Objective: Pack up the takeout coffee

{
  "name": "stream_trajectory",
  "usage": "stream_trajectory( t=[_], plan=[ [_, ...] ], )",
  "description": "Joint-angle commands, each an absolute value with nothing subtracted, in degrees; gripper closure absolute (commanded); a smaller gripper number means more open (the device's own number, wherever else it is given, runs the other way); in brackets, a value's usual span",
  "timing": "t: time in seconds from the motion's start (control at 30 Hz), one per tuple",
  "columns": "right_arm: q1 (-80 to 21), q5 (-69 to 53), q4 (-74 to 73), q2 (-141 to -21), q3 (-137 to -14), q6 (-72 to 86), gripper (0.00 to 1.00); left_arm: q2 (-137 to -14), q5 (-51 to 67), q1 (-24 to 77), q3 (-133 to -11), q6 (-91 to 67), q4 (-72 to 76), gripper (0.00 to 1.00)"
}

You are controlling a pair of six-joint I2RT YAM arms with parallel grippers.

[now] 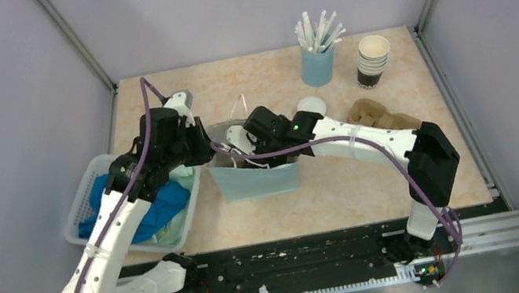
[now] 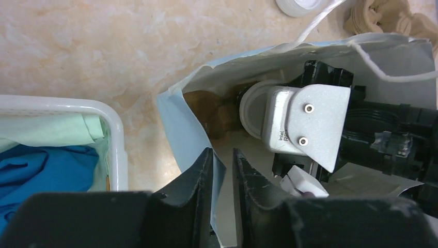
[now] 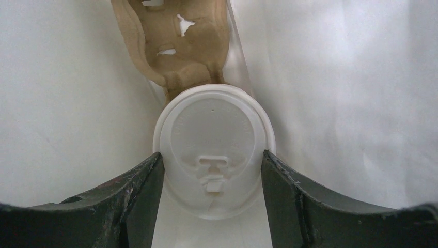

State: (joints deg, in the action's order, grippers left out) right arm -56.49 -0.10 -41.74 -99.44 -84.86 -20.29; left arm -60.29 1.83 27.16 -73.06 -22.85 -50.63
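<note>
While both arms reach out from the near edge of the table (image 1: 374, 183), a white basket (image 2: 62, 103) with blue and green cloths (image 1: 163, 206) sits on the left side. Just past it, in the middle, stands a light blue paper bag (image 1: 262, 179) with its top open. The left gripper (image 2: 223, 155) has the bag's edge between its fingers. They are a tiny bit apart, and I cannot tell if they pinch the paper or sit loose around it.

The right gripper (image 3: 213, 160) is down inside the bag. Its two fingers press on both sides of the takeout coffee (image 3: 213, 134) and hold it. Only the cup's white lid shows from above. The cup is inside the bag, in one of the hollows of a brown cup tray (image 3: 175, 41) that is in there too.

Farther back on the table are a loose white lid (image 1: 311, 106), another brown tray (image 1: 378, 114), a blue cup full of straws (image 1: 317, 65) and a stack of paper cups (image 1: 373, 60).
</note>
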Motion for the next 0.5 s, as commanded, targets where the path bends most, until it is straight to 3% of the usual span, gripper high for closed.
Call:
stream_trajectory(
  t=[0.0, 0.47],
  plan=[
    [-57.2, -7.5, -49.5, -107.0, -79.4, -17.3, 0.37, -60.0, -1.6, 27.4, -76.4, -22.5, -49.2, 0.71],
    [-57.1, -7.9, -47.7, -107.7, -78.5, -17.3, 0.36, -58.1, -10.2, 27.4, -82.9, -20.1, -53.9, 0.43]
  ],
)
